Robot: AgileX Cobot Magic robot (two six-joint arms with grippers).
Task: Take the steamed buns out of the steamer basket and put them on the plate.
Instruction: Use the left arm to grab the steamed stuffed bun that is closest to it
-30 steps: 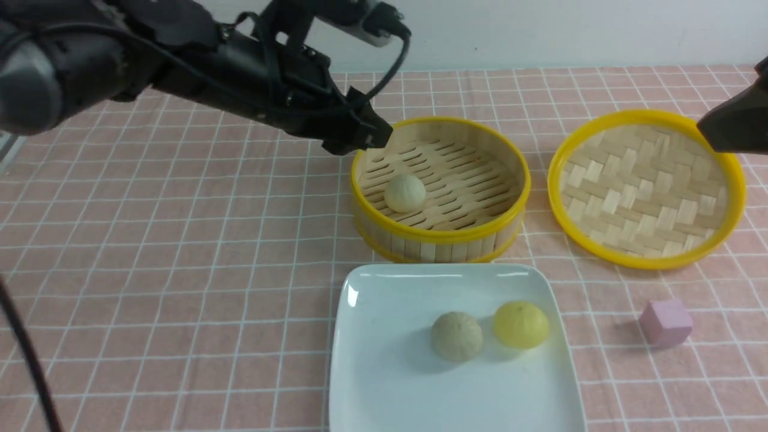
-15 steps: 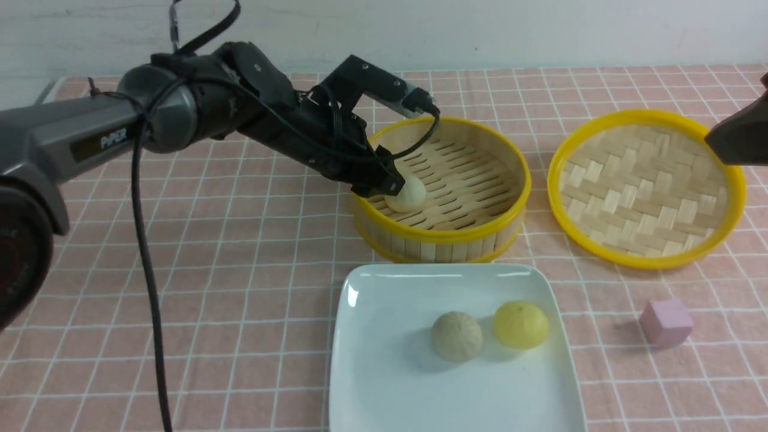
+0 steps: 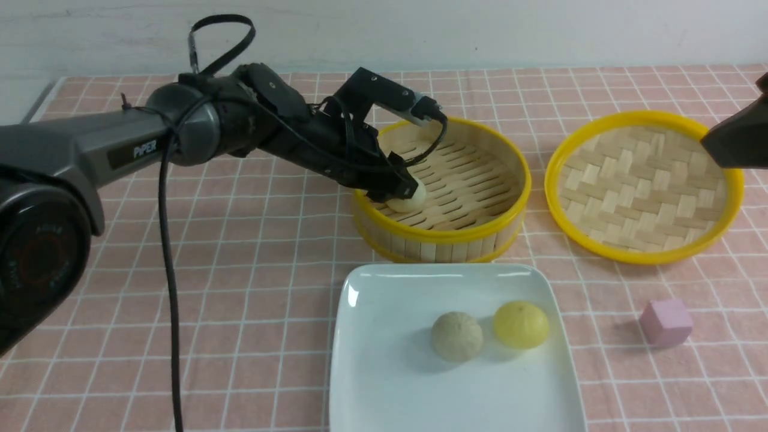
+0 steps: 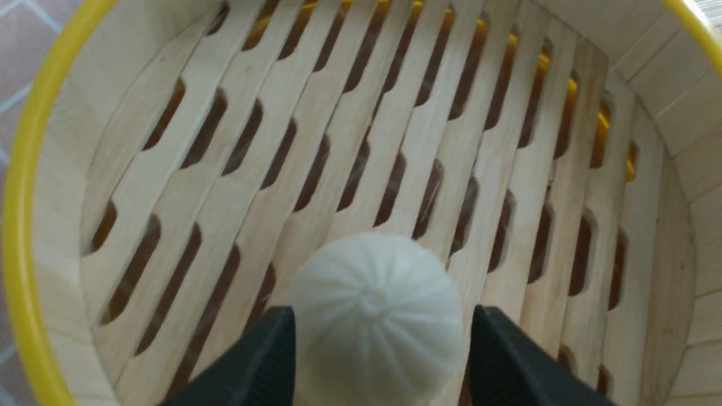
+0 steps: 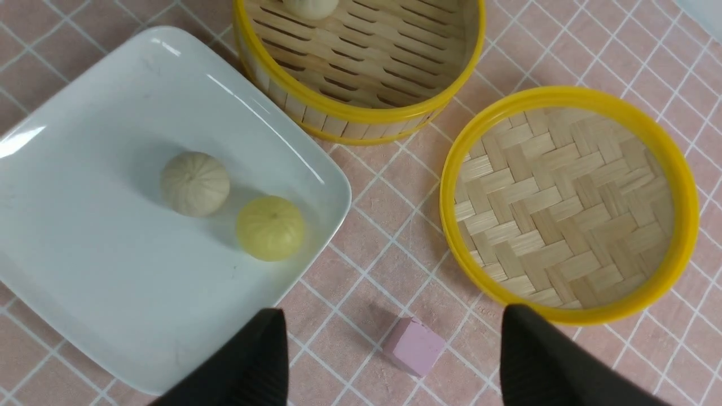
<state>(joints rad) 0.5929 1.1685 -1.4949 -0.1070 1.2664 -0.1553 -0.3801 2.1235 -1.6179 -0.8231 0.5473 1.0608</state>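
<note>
One pale steamed bun [image 3: 415,198] lies on the slatted floor of the steamer basket [image 3: 444,235], near its left wall. My left gripper [image 3: 403,192] is down inside the basket, open, with one finger on each side of this bun [image 4: 375,316]; there is a thin gap on one side. A second beige bun [image 3: 456,336] sits on the white plate [image 3: 384,360] beside a bright yellow bun [image 3: 521,324]. My right gripper [image 5: 392,316] is open and empty, held high at the right edge of the front view [image 3: 732,141].
The flat woven lid [image 3: 645,186] lies to the right of the basket. A small pink cube [image 3: 666,323] sits on the pink checked cloth to the right of the plate, below my right gripper [image 5: 413,345]. The plate lies just in front of the basket.
My left arm has dropped from above the basket's left rim into the basket, and its fingers now straddle the bun. The right gripper has hardly moved.
</note>
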